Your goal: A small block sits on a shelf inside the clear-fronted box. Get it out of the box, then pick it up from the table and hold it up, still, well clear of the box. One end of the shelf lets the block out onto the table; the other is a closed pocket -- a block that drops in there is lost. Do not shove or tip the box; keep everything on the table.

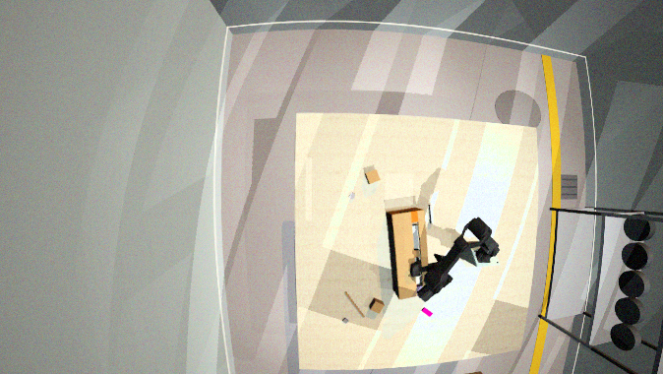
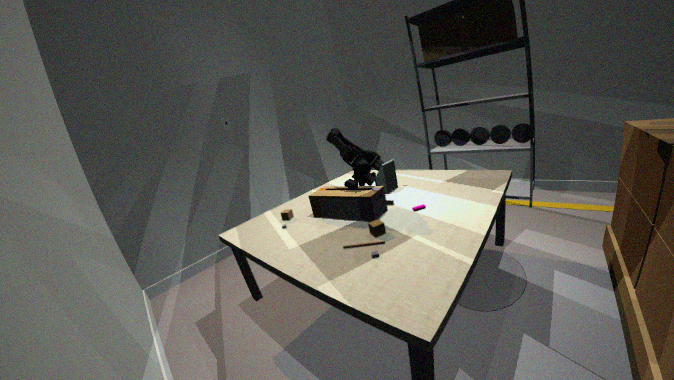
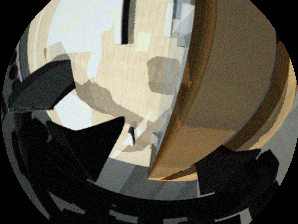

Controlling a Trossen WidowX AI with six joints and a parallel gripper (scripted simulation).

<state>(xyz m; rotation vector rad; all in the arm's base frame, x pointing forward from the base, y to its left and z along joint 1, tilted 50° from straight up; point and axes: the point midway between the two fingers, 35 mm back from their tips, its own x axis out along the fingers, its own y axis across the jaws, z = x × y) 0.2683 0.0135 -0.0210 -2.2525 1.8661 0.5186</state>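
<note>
The tan box (image 1: 403,246) (image 2: 345,205) (image 3: 233,83) lies lengthwise in the middle of the table (image 1: 334,148) (image 2: 425,290). It has an orange patch (image 1: 417,215) at its far end. My gripper (image 1: 418,274) (image 2: 362,183) (image 3: 157,124) is open and empty. It hangs low at the box's clear long side, near the box's near end. A small magenta block (image 1: 427,311) (image 2: 419,207) lies on the table past that end, apart from the box and from my fingers. The inside of the box is hidden from me.
Two brown cubes (image 1: 372,175) (image 1: 377,305) (image 2: 286,214) (image 2: 376,228) sit on the table on either side of the box. A thin stick (image 1: 354,303) (image 2: 363,244) and a tiny grey piece (image 1: 345,320) (image 2: 375,255) lie near the nearer cube. A shelf rack (image 2: 475,100) stands behind the table.
</note>
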